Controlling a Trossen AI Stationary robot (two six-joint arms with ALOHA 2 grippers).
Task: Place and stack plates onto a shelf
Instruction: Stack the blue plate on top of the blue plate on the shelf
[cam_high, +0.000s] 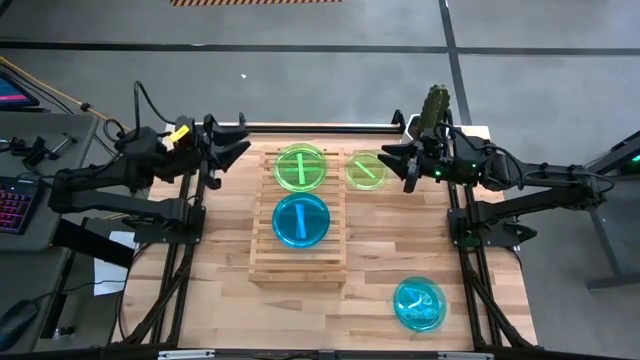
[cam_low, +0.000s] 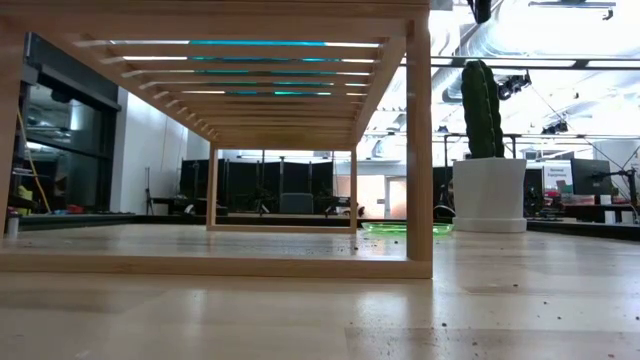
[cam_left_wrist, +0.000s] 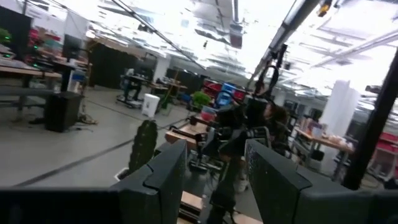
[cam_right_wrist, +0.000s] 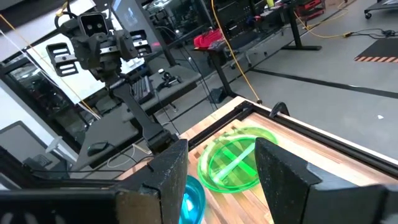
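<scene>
The wooden slatted shelf (cam_high: 298, 262) stands mid-table. On its slats lie a lime green plate (cam_high: 300, 167) at the far end and a cyan blue plate (cam_high: 300, 221) nearer the middle. Another green plate (cam_high: 365, 170) lies flat on the table to the right of the shelf, also seen in the low view as a green plate (cam_low: 405, 228). A second blue plate (cam_high: 420, 304) rests on the table near the right front. My right gripper (cam_high: 397, 160) hovers open just right of the loose green plate; a green plate (cam_right_wrist: 233, 165) shows past its fingers. My left gripper (cam_high: 235, 148) waits open, left of the shelf's far end.
A potted cactus (cam_high: 437, 105) stands at the table's far right edge, just behind my right arm, and its white pot (cam_low: 488, 190) shows in the low view. Bare planks (cam_high: 330, 310) lie in front of the shelf. A keyboard (cam_high: 12, 205) sits off the table's left.
</scene>
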